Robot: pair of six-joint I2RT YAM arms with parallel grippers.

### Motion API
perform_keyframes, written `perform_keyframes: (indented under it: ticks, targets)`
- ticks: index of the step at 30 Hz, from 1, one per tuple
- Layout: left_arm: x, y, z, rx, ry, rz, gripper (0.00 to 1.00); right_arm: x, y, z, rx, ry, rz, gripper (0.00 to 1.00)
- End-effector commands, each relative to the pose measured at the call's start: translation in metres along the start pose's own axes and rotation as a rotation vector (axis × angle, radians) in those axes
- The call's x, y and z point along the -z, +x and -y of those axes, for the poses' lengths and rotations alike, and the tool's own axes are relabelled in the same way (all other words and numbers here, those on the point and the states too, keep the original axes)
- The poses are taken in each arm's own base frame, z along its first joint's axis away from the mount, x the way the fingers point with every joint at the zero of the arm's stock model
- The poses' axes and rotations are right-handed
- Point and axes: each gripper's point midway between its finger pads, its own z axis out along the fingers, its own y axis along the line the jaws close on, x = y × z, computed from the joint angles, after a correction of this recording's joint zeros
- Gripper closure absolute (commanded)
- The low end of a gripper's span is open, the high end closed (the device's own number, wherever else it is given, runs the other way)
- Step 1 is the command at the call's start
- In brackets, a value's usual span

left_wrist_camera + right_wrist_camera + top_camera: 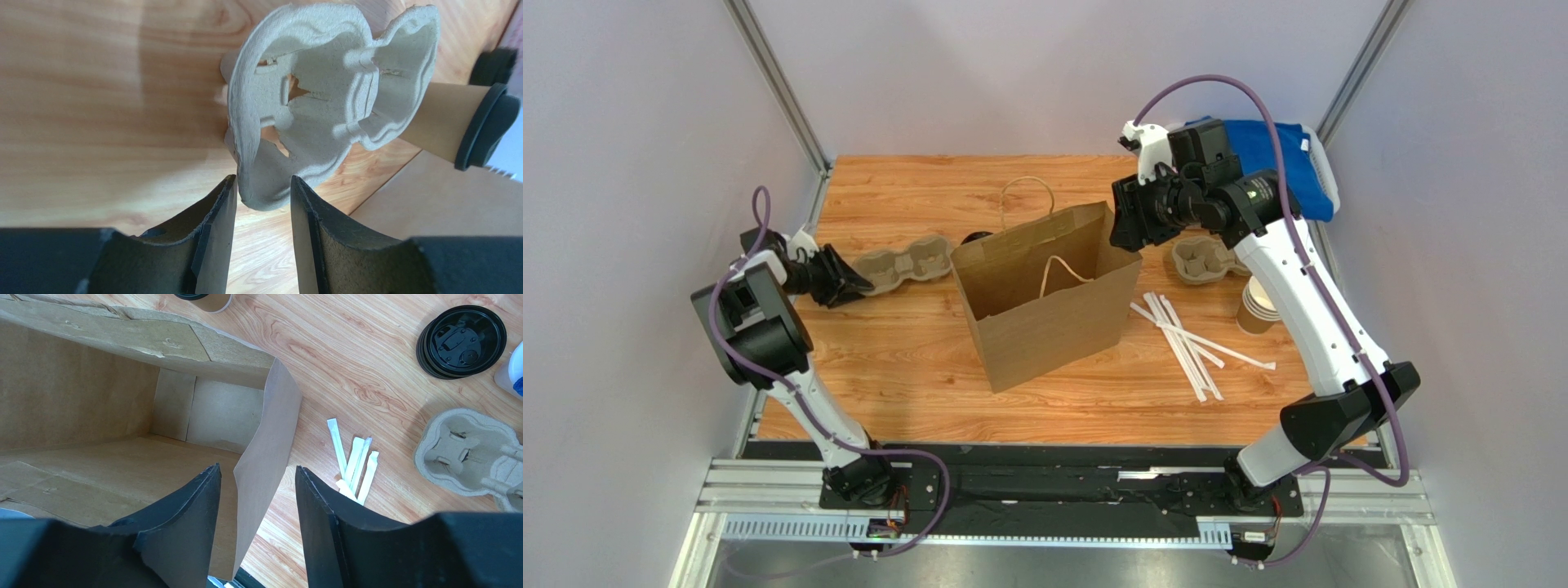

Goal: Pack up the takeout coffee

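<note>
- Left pincer [262, 185] is released, its fingers apart on either side of the rim of the cardboard cup carrier [319, 92].
- The lidded coffee cup [451, 125] sits on the tabletop [891, 355] just beside the carrier, near the paper bag [1044, 306].
- Right pincer [256, 471] is released, straddling the bag's wall.

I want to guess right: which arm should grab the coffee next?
Probably left: the left fingers, open, sit at the tray, coffee just beyond. The right fingers straddle an edge of the bag.

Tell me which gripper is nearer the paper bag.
Right. The right gripper straddles a wall of the paper bag; the left gripper is away at the cup carrier.
</note>
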Motion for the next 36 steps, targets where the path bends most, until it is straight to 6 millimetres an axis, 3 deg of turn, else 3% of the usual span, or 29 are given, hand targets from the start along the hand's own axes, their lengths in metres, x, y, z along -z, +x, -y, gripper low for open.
perform_keyframes:
  ticks: [1,6,15,24,30,36]
  targets:
    - [0.009,-0.023,0.017,0.065,0.047,0.157,0.54,0.021,-0.010,-0.005,0.025,-0.001,0.064,0.46]
    - [0.009,-0.025,0.006,0.140,0.006,0.214,0.54,0.024,-0.007,-0.009,0.021,-0.015,0.063,0.38]
    - [0.011,-0.026,0.006,0.169,-0.001,0.267,0.57,0.024,-0.002,-0.009,-0.041,-0.004,0.059,0.17]
    - [0.027,-0.038,0.018,0.078,-0.006,0.308,0.56,0.025,0.001,-0.011,-0.025,-0.019,0.051,0.10]
    - [0.022,-0.039,0.010,0.074,-0.024,0.285,0.55,0.026,0.002,-0.008,-0.019,-0.002,0.043,0.02]
    - [0.014,-0.039,0.005,0.069,-0.038,0.276,0.55,0.028,0.005,-0.007,0.007,-0.002,0.033,0.02]
